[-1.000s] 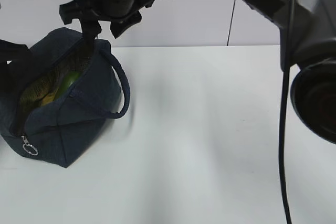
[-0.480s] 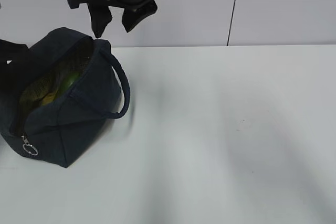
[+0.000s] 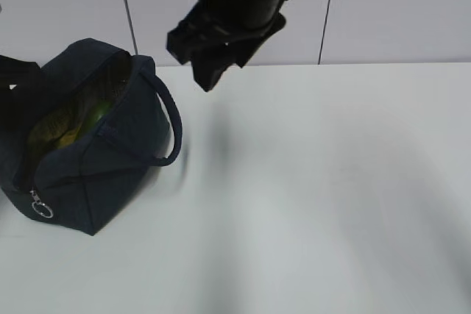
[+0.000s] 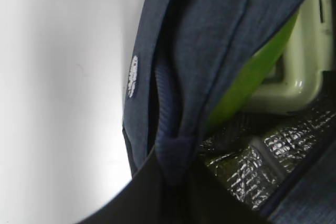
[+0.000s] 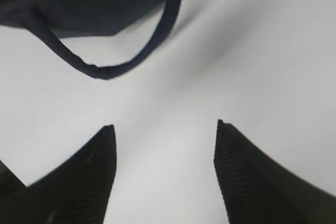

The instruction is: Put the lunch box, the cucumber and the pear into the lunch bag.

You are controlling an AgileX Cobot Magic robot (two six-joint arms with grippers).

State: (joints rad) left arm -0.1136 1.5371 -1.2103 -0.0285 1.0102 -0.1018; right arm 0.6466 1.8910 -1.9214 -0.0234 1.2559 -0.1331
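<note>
The right gripper (image 5: 164,177) hangs with jaws apart and empty above the bare table (image 3: 331,182). Beyond it the bag (image 3: 81,145) stands unzipped, presumably for loading, with the green cucumber (image 4: 247,77) against the box (image 4: 299,66) inside; the pear is not clearly discernible. At the bag's far edge the left gripper is closed on the bag wall (image 4: 173,150), apparently holding the mouth open.

Open navy lunch bag (image 3: 110,159); cucumber (image 4: 252,77) inside

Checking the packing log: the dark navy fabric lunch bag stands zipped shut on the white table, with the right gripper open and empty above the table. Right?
Not quite: the dark navy fabric lunch bag is unzipped and gaping, as the exterior view shows. The right gripper is indeed open and empty above the white table.
</note>
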